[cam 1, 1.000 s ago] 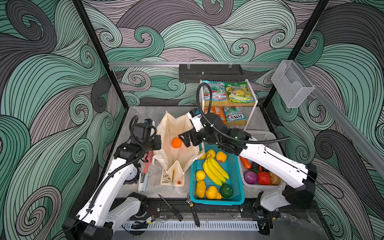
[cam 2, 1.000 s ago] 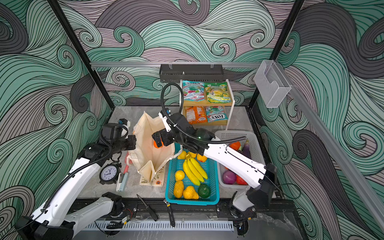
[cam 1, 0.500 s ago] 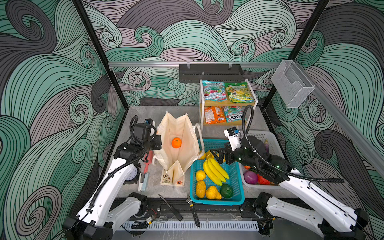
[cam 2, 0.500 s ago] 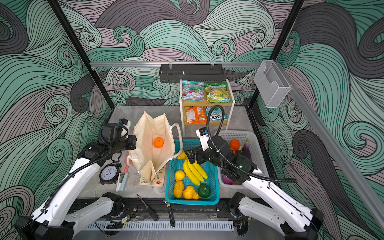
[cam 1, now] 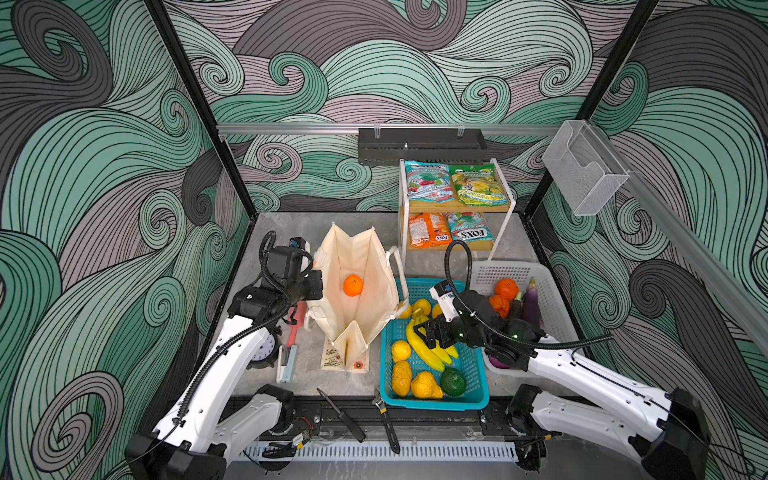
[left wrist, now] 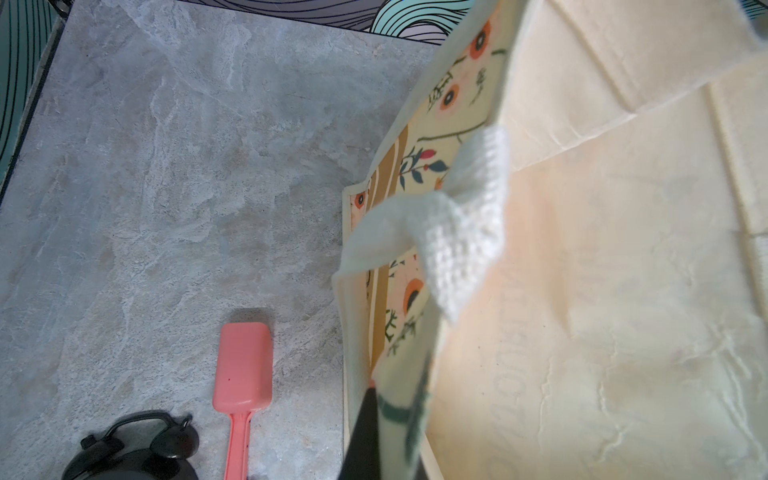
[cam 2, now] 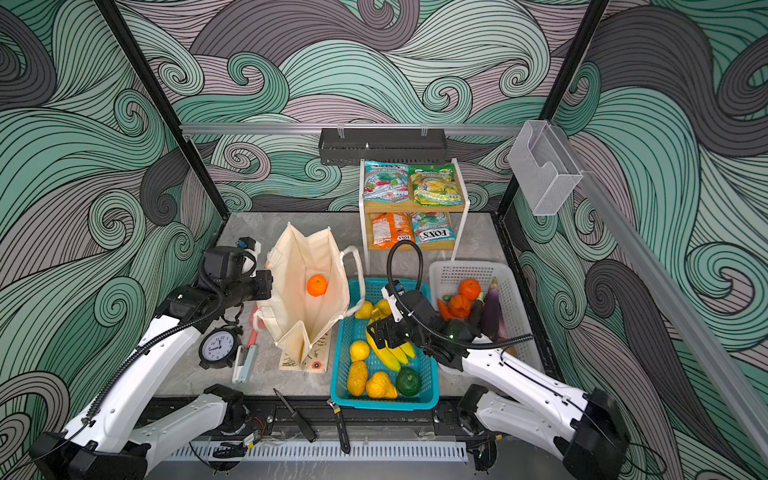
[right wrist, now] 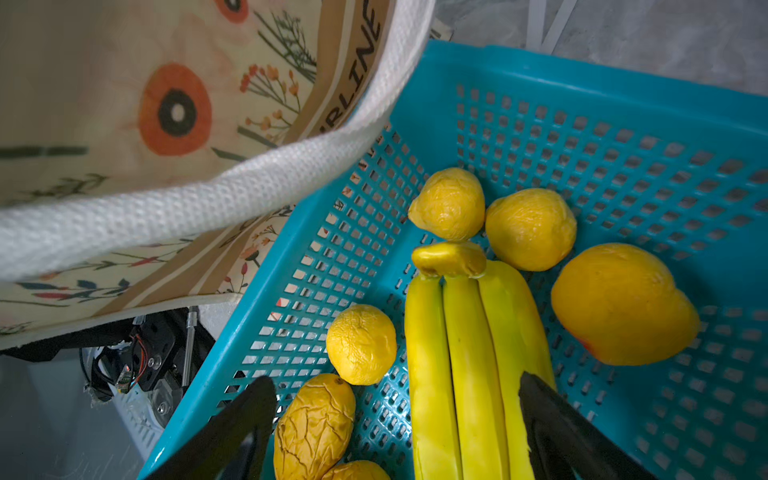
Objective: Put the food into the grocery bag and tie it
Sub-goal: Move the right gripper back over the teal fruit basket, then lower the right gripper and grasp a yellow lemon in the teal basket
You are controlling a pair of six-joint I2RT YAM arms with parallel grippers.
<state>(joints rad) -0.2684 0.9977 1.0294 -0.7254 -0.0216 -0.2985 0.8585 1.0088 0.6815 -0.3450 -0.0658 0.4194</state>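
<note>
At the left, the left tool is pressing together on the left rim of the grocery bag. The left wrist view is showing cloth caught against a dark finger. I judge this pinch is serving to hold the tall, soft tote upright with its mouth wide, so food can be dropped straight in. An alarm clock and a pink spatula are lying beside that arm, outside the job.

The bag is standing on the desk left of the middle, with one orange sitting at its bottom. Its right handle is hanging by the far-left edge of the teal basket. That closeness is making for a short carry.

Further right, the right tool is hovering above the basket with its jaws wide apart, over the banana bunch and gripping nothing. The wide spread seems suited to the bunch's breadth. A lemon is lying just beside the bunch, below the jaws, and could get caught.

At the far right, an eggplant is waiting in the white basket, and snack packets are waiting on the far shelf. Most of the food is not yet bagged.
</note>
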